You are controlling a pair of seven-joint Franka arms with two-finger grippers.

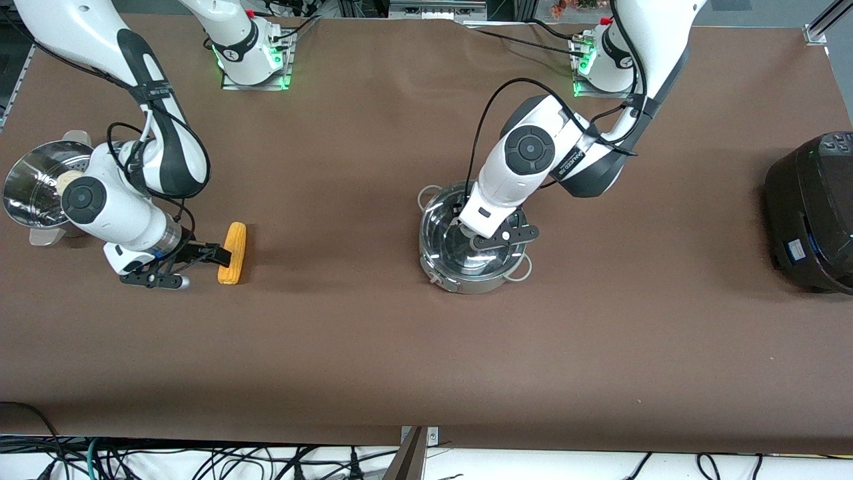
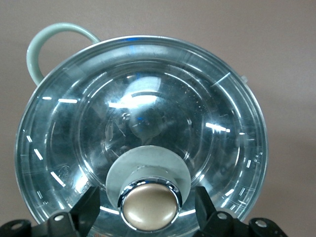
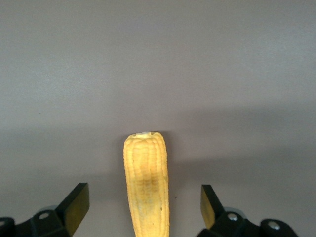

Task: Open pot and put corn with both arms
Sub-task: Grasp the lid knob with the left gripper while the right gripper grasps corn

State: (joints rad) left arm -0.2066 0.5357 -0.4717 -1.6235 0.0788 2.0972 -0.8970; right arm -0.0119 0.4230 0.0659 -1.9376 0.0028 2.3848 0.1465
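The pot (image 1: 472, 250) stands near the middle of the desk (image 1: 373, 347), and its glass lid (image 2: 143, 133) is on it, so the opening step is not yet done. The left gripper (image 1: 481, 235) is down over the lid, its jaws spread wide with one finger on each side of the tan knob (image 2: 149, 206); in the left wrist view there is a gap between each finger and the knob, so nothing is gripped.

The corn (image 1: 232, 253) lies flat on the desk, well apart from the pot toward the right arm's end. The right gripper (image 1: 193, 257) is still well above the corn, jaws wide open and not yet around it, without visible contact in the right wrist view. A steamer basket (image 1: 40, 183) stands farther from the pot than the corn; a black cooker (image 1: 810, 213) sits at the left arm's end.

By this reading, both arms are poised for their grasps and everything remains: closing on the knob, lifting the lid, picking up the corn, and putting it in the pot.
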